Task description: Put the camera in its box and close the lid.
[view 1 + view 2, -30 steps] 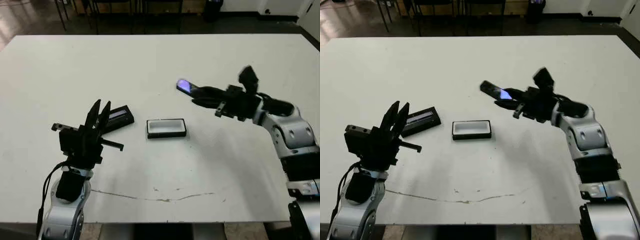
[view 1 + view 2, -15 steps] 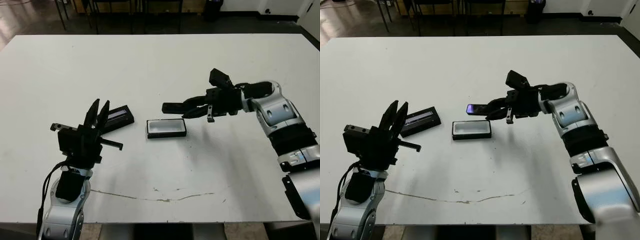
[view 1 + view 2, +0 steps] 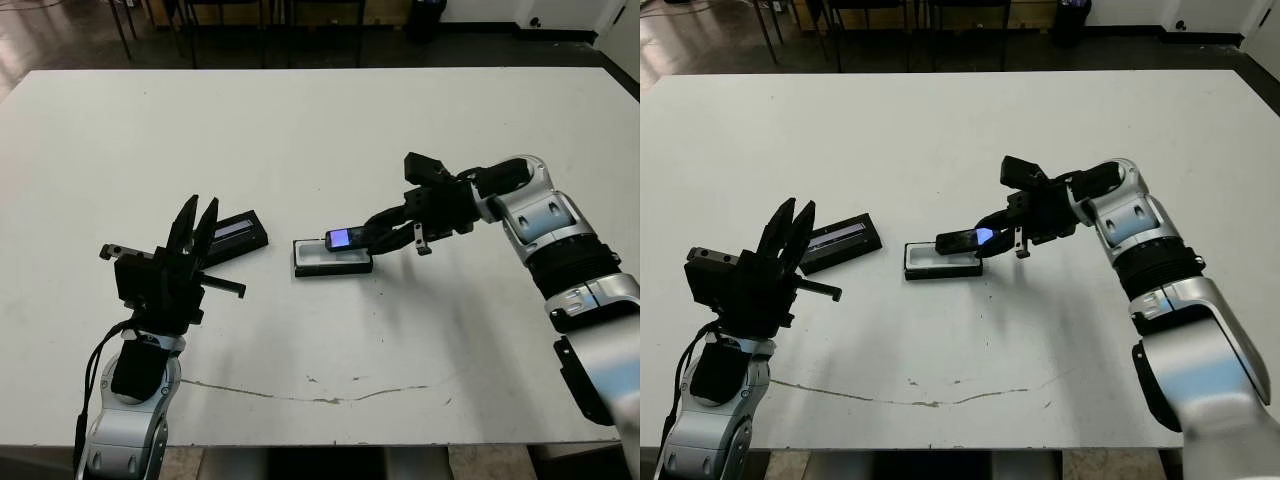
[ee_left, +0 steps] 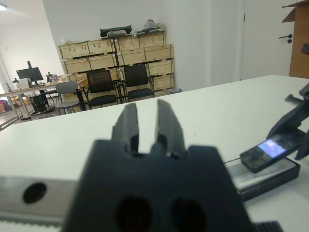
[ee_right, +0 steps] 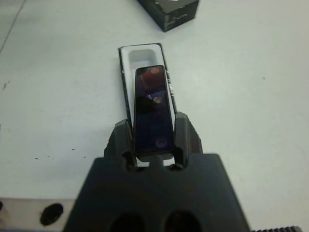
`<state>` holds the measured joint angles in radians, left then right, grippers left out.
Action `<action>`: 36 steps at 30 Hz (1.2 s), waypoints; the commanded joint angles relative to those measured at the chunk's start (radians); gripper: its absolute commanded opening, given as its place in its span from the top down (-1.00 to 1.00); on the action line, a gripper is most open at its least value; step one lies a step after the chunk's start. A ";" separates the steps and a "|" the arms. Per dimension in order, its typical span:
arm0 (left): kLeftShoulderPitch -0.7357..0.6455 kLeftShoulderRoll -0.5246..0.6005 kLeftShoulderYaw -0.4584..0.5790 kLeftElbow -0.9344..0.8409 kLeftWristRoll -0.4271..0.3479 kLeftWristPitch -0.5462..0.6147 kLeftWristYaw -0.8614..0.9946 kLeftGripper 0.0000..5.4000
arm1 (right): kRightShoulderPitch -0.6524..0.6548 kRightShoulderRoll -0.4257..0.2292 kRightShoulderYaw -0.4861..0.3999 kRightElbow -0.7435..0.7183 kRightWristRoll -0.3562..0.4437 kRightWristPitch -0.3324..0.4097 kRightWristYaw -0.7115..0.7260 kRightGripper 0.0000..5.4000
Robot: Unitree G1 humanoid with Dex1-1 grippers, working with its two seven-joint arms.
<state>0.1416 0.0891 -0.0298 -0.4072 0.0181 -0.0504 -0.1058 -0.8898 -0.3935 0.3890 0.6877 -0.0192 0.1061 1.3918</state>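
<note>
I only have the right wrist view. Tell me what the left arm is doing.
Observer: The left gripper hangs above the table with nothing in it, jaws slightly parted, on the lid's near side.
Operator: Give me the lid's position.
Observer: The lid lies flat on the table, to the left of the box, apart from it, pale strip up.
Operator: Report how the camera sits relative to the box from the side.
Observer: The camera, held in the right gripper, is tilted above the box; its free end is low over the white lining.

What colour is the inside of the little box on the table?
White, inside black walls: the small shallow rectangular box. It shows best in the right wrist view.
</note>
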 commanded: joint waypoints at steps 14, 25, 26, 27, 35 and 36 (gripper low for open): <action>0.007 0.003 -0.004 0.025 0.012 0.001 0.002 1.00 | -0.040 0.052 0.015 0.093 -0.050 -0.008 0.038 0.94; 0.003 -0.008 -0.011 0.030 0.018 0.007 0.009 1.00 | -0.012 0.070 0.033 0.009 -0.092 0.012 -0.040 0.94; 0.003 -0.009 -0.012 0.031 0.019 0.004 0.010 1.00 | -0.012 0.072 0.038 0.000 -0.097 0.024 -0.043 0.94; 0.003 -0.009 -0.013 0.031 0.021 0.002 0.011 1.00 | -0.015 0.075 0.046 -0.011 -0.105 0.048 -0.045 0.94; 0.009 -0.016 -0.018 0.035 0.022 -0.005 0.020 1.00 | -0.024 0.113 0.076 -0.016 -0.116 0.078 -0.044 0.94; 0.009 -0.014 -0.018 0.037 0.025 -0.009 0.020 1.00 | -0.024 0.115 0.080 -0.014 -0.120 0.064 -0.047 0.94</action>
<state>0.1414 0.0723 -0.0480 -0.3879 0.0350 -0.0616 -0.0901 -0.9220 -0.2934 0.4460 0.6643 -0.1231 0.1854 1.3511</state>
